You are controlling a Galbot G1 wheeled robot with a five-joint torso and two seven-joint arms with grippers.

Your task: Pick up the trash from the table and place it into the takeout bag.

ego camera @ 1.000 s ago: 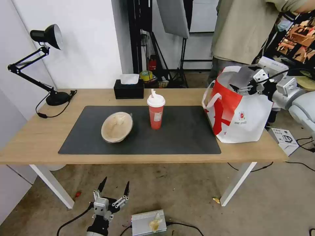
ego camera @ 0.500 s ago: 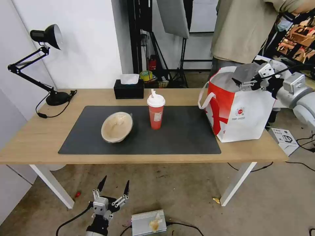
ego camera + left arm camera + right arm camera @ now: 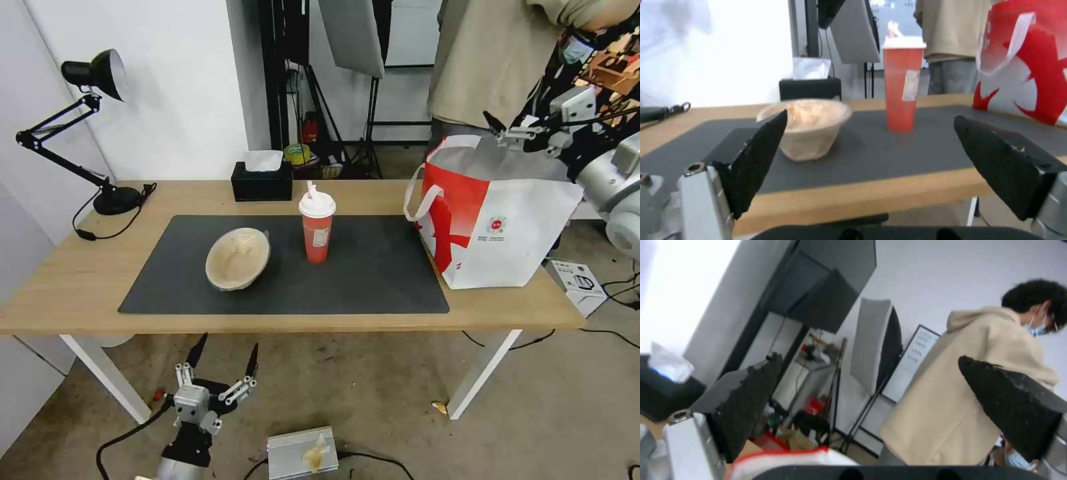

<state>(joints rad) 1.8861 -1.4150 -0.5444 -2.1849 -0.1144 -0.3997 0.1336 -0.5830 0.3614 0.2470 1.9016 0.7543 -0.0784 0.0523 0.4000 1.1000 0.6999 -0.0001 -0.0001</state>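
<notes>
The right tool (image 3: 507,130) is hovering wide open and empty above the takeout bag (image 3: 497,230). The left tool (image 3: 223,360) is hanging open a little above tabletop (image 3: 80,287) height; it should approach the tan bowl (image 3: 237,258) low, avoiding the red cup (image 3: 317,227).

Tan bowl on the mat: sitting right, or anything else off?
The tan bowl is sitting upright on the mat, with its opening facing up. The red cup stands upright beside it, and the bag stands upright and open. No spills are visible.
</notes>
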